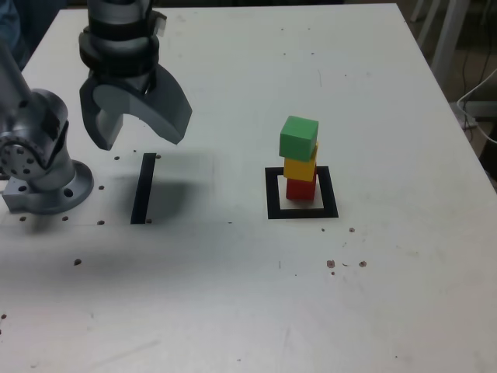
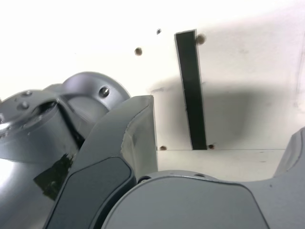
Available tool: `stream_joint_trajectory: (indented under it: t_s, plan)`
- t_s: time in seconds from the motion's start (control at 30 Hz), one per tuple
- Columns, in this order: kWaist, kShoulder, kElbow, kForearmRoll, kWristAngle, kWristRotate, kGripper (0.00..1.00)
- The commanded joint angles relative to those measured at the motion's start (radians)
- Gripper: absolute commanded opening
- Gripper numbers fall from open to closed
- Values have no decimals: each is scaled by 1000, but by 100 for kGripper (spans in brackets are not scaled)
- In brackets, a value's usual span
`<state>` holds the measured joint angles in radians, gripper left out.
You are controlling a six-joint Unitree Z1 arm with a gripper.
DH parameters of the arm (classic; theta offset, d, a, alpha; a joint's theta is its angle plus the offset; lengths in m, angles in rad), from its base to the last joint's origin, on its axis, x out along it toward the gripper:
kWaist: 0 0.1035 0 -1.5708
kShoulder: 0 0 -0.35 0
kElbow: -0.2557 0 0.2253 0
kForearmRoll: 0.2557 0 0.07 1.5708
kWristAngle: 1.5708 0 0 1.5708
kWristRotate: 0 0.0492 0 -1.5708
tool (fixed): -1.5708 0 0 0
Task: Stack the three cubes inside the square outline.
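Note:
Three cubes stand in one tower inside the square outline of black tape, right of centre in the exterior view. The red cube is at the bottom, the yellow cube on it, and the green cube on top, turned slightly askew. My gripper hangs open and empty well to the exterior view's left of the tower, above the straight tape strip. The wrist view shows only my open gripper, the strip and the arm base; the cubes are out of that view.
The arm's grey base sits at the exterior view's left edge. Small screw holes dot the white table. A cable and furniture legs lie beyond the table's right edge.

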<state>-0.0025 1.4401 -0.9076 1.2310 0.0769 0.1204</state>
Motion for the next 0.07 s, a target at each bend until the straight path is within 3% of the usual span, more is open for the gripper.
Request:
stream_joint_trajectory:
  t_s: [0.0, 0.03]
  plan:
    - [-20, -2, 10, -1, -8, -32, 99]
    - [-28, -3, 10, -4, -10, -46, 99]
